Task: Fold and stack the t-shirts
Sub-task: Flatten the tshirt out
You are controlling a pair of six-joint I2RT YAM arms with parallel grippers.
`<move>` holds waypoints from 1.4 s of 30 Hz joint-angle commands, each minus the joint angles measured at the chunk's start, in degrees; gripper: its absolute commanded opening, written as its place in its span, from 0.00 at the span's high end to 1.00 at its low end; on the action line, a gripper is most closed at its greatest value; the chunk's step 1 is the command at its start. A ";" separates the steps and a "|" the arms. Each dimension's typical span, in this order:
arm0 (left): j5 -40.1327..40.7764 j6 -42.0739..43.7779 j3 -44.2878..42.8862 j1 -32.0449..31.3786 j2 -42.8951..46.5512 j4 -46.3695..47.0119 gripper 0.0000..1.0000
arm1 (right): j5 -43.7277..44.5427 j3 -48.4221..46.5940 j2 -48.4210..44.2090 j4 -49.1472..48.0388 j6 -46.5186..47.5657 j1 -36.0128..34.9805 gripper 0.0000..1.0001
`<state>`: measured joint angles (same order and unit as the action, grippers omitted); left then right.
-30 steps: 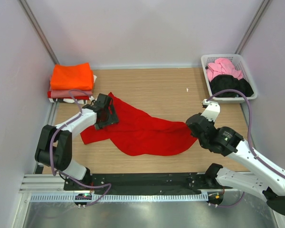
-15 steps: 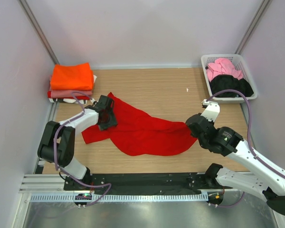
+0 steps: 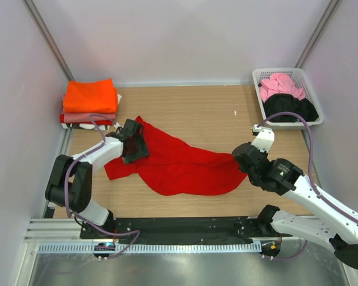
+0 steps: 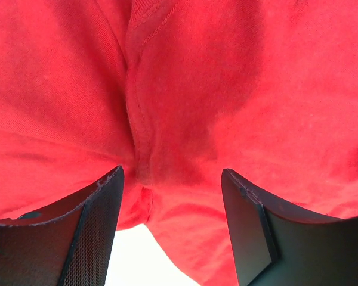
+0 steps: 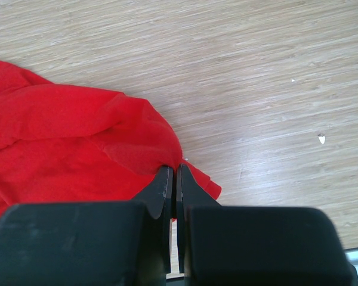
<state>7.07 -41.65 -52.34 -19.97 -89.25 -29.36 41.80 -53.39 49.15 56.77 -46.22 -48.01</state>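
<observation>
- The red shirt [image 3: 179, 167] lies spread and rumpled on the worktop [image 3: 197, 113], in the near middle between the two arms. It runs from a far-left corner down to a broad rounded lobe at the near right.
- The left hand [image 3: 134, 149] sits on the shirt's left part, close to its near edge. In the left wrist view its jaws stand apart and pinch nothing. Red cloth fills the space beyond them, and a stitched seam ridge runs down toward the gap.
- A pale patch of worktop shows below the cloth edge, between those jaws.
- The right hand [image 3: 236, 159] is at the shirt's right tip. In the right wrist view its jaws are pressed together, with the cloth's edge caught at their tips, so it grips the red shirt.
- From that grip the cloth bunches in folds toward the left, and bare wood lies to the right.
- An orange shirt [image 3: 90, 95] lies folded on top of a stack at the far left corner, with a salmon-pink shirt [image 3: 83, 117] under it.
- A white basket [image 3: 258, 76] stands at the far right corner and holds a pink shirt [image 3: 280, 85] and a black shirt [image 3: 289, 107], both loose.
</observation>
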 commanded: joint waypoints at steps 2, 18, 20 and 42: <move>1.37 -0.01 -2.15 -0.25 3.20 -1.92 0.32 | 1.00 -0.14 -0.19 -1.93 0.43 -0.16 0.99; 2.33 -0.63 -4.53 -2.27 -1.27 -1.05 0.42 | 1.09 0.12 0.07 -2.28 0.60 -0.16 0.99; 2.51 -0.63 -4.35 -2.36 -2.24 -0.87 0.49 | 1.09 0.12 0.07 -2.37 0.60 -0.16 0.99; 5.06 2.80 -14.71 -3.32 19.61 -18.86 1.00 | -1.19 -1.54 -2.29 -4.21 3.58 -0.16 0.99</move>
<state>9.89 -40.45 -61.60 -22.83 -78.48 -40.51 41.19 -52.77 49.08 55.72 -44.66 -48.01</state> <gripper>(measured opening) 0.005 0.044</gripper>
